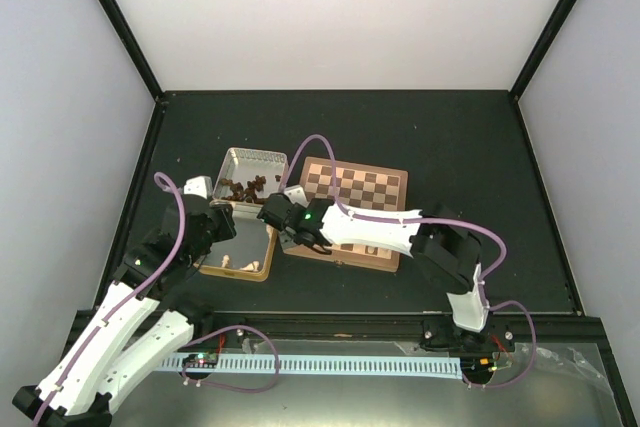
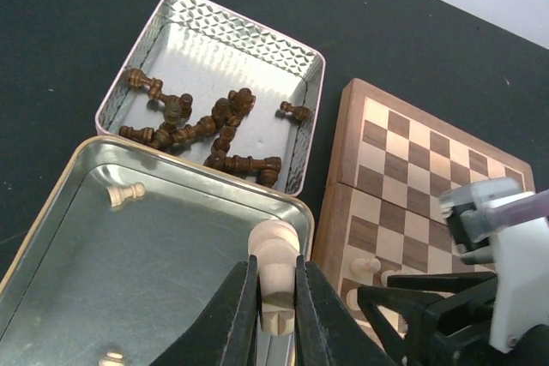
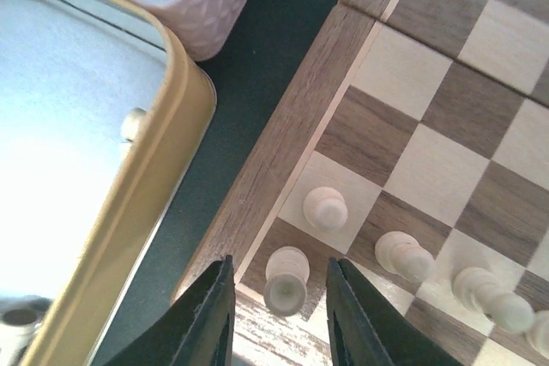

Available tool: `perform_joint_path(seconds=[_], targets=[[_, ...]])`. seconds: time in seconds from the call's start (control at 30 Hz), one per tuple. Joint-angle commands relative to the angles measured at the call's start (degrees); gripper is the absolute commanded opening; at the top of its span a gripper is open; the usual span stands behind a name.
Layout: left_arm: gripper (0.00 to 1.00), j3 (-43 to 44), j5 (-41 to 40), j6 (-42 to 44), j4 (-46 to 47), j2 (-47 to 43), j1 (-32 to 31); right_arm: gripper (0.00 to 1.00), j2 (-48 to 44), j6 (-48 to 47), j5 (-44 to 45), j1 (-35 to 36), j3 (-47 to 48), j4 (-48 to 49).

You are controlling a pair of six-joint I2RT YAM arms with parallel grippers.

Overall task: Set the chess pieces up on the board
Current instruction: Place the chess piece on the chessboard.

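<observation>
left wrist: left gripper [image 2: 276, 273] clamps pale cream chess piece [image 2: 274, 250]; right gripper [image 3: 281, 276] parted

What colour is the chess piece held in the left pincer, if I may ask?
The piece is pale cream, clearest in the left wrist view.

Dark matte black tabletop [image 1: 440, 137], plain pale white walls [image 1: 330, 17] on three sides, black metal corner posts [image 1: 117, 22], white slotted cable duct [image 1: 340, 362] along near edge. Even, soft lighting.

Overhead; wrist cams near board [image 1: 370, 187]
</observation>
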Motion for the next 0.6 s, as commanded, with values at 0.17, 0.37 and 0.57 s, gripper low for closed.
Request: perform_joint_path(seconds=[0.17, 0.37, 0.57], targets=[[0.1, 2.82, 17.18, 8.92, 6.01, 2.65, 0.46, 0.42, -15.46, 0.44, 3.39, -0.6, -2.98, 2.19], [0.13, 6.38, 34.23, 14.4, 6.78, 10.3, 0.07, 0.43, -27.12, 3.67, 6.67, -4.2, -13.0, 6.2], [0.13, 11.74, 36.03, 15.63, 3.43, 20.25, -6.43, 0.43, -37.5, 7.1, 13.55, -7.2, -24.22, 10.25]])
